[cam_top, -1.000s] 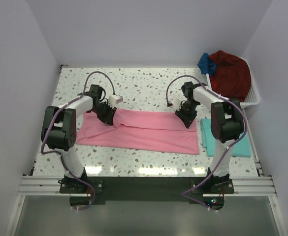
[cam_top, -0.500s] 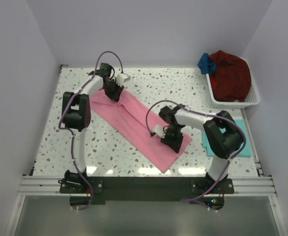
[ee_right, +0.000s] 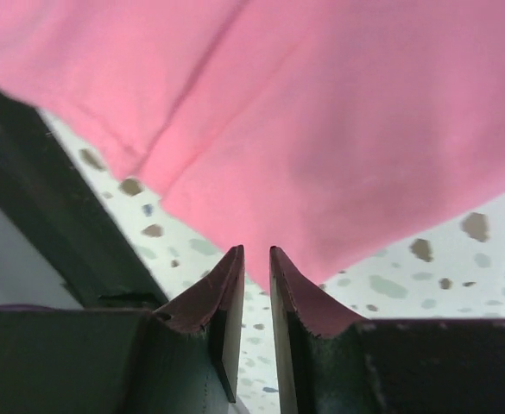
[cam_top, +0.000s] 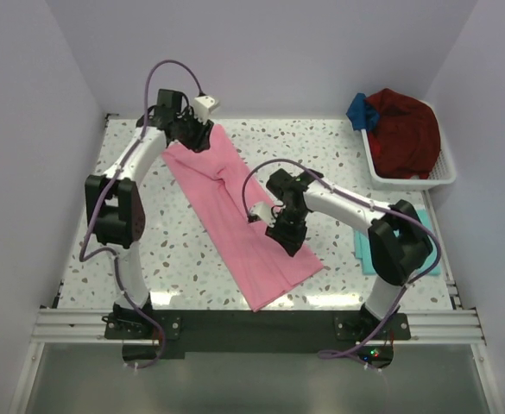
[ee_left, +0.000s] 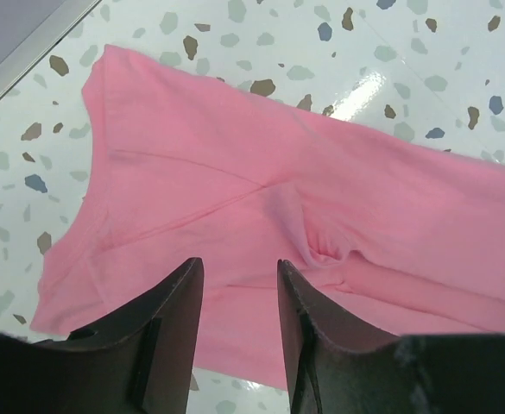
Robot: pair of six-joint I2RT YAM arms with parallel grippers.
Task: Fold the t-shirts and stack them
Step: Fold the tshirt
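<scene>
The pink t-shirt (cam_top: pixel 235 216) lies folded into a long strip, running diagonally from the far left to the near middle of the table. My left gripper (cam_top: pixel 193 138) hovers over its far end. In the left wrist view its jaws (ee_left: pixel 239 263) stand apart with pink cloth (ee_left: pixel 321 172) beneath and nothing between them. My right gripper (cam_top: pixel 288 237) is at the strip's right edge near its near end. In the right wrist view its jaws (ee_right: pixel 256 250) leave a narrow empty gap at the edge of the cloth (ee_right: pixel 338 129). A folded teal t-shirt (cam_top: pixel 426 246) lies at the right, partly hidden by the right arm.
A white basket (cam_top: pixel 446 177) at the far right holds a dark red garment (cam_top: pixel 403 129) and a blue one (cam_top: pixel 360 110). Walls close in the table on the left, back and right. A dark rail runs along the near edge (ee_right: pixel 53 216).
The pink strip has swung from lying crosswise to lying diagonally. My left gripper moved to the far left corner, my right gripper toward the near middle. Both now stand off the cloth.
</scene>
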